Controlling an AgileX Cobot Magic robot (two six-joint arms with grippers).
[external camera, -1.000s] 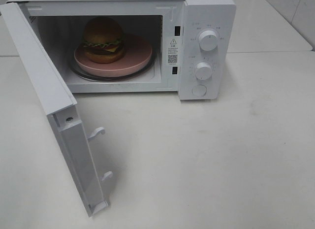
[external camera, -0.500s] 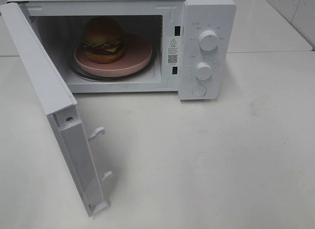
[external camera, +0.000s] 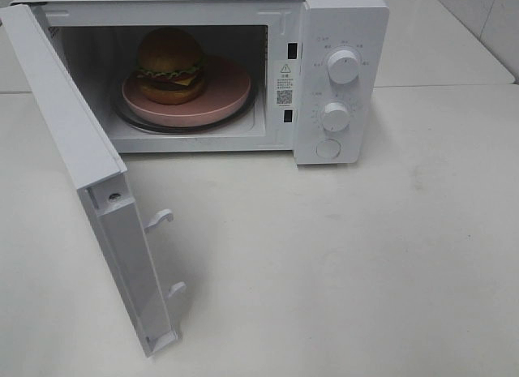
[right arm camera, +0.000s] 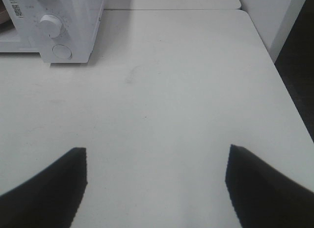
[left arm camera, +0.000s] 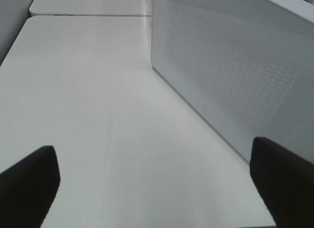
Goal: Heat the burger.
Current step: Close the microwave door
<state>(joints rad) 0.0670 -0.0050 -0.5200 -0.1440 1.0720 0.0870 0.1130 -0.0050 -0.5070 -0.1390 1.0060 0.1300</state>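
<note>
- Exterior high: the burger (external camera: 170,65) is sitting on a pink plate (external camera: 227,95) inside the microwave (external camera: 345,20), whose door (external camera: 77,162) is hanging open.
- Left wrist: the left hand (left arm camera: 156,183) is hovering over the surface (left arm camera: 98,90) beside a perforated white panel (left arm camera: 235,66), spread wide and gripping nothing.
- Right wrist: the right hand (right arm camera: 157,189) is hovering over the surface, likewise wide and gripping nothing.

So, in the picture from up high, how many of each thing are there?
microwave: 1
burger: 1
pink plate: 1
glass turntable: 1
knobs: 2
round button: 1
Total: 7
</note>
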